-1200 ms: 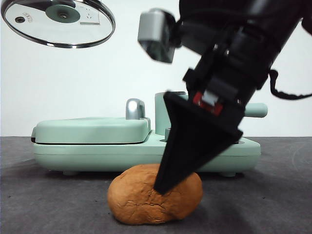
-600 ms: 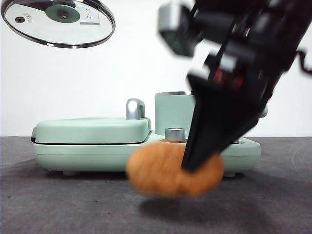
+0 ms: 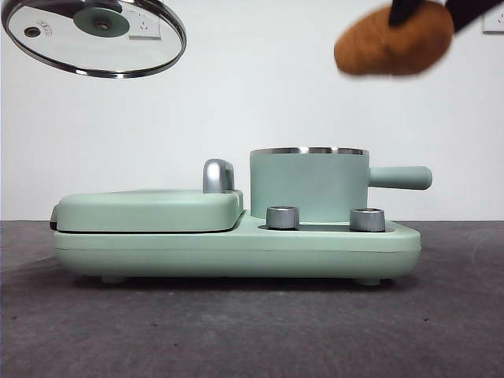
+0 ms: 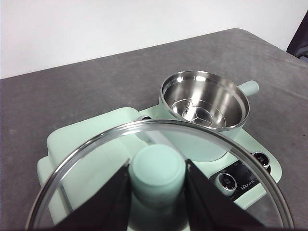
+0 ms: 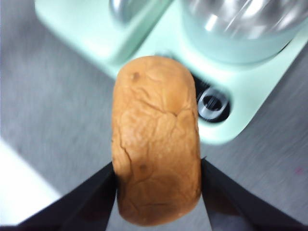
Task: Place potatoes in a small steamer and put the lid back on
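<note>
two grips: right gripper (image 5: 156, 192) clenched on potato (image 3: 394, 39); left gripper (image 4: 158, 192) clamping lid (image 3: 94, 37) knob
step: i carry potato above steamer (image 3: 309, 185)
next: centre over it, lower

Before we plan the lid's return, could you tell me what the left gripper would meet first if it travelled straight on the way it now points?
Probably the wall behind or the far table, though depth is unclear; the lid it holds would touch first.

From my station I see the potato (image 3: 394, 43) held high above the steamer (image 3: 309, 186), which sits on the base (image 3: 236, 248) right of the griddle cover (image 3: 150, 209), lid (image 3: 94, 35) aloft at left.
</note>
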Available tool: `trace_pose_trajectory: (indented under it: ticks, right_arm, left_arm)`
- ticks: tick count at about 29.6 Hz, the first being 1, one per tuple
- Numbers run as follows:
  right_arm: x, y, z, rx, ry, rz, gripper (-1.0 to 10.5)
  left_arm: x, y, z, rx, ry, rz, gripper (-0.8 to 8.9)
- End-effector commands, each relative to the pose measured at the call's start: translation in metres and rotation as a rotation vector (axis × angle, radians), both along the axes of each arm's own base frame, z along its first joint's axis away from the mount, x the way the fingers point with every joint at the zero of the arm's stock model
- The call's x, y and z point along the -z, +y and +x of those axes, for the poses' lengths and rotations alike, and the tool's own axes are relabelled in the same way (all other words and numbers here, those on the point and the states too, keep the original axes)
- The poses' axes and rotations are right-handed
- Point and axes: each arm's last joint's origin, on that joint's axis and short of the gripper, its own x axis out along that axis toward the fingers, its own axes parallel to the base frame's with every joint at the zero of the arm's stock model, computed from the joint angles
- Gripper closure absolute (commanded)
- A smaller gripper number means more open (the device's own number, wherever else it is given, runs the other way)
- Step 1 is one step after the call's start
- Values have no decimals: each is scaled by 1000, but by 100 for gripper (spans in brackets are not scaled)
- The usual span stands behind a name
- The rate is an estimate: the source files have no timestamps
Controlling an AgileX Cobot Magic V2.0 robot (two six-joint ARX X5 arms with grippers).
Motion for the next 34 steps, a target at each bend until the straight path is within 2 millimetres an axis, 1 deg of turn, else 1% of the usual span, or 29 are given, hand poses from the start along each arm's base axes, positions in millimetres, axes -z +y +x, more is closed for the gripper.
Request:
trace_pose_trajectory:
  ticks: [1, 4, 7, 11, 15, 18, 23, 29, 34]
  right_arm:
    - [-19, -1, 16, 20, -43, 5, 698]
    - [-28, -1, 33, 36, -63, 2, 698]
    - [-32, 4, 54, 43, -68, -6, 698]
    - [-29, 14, 82, 37, -65, -18, 698]
    - [-21, 25, 109, 33, -70, -20, 698]
    - [-11, 33, 128, 47, -77, -37, 698]
    - [14, 44, 157, 58, -69, -72, 698]
    - [43, 50, 182, 58, -42, -90, 698]
    - [66, 53, 196, 67, -24, -144, 698]
  left_arm:
    - [-7, -1, 0, 8, -45, -8, 804]
    - [-7, -1, 0, 7, -46, -8, 804]
    - [-7, -1, 0, 8, -45, -8, 804]
    - [-7, -1, 0, 7, -45, -8, 804]
    - [-7, -1, 0, 7, -46, -8, 804]
    - [-8, -1, 0, 8, -48, -9, 804]
    - [-8, -1, 0, 7, -49, -12, 804]
    - [-8, -1, 0, 6, -49, -12, 804]
    - [-7, -1, 1, 7, -46, -10, 804]
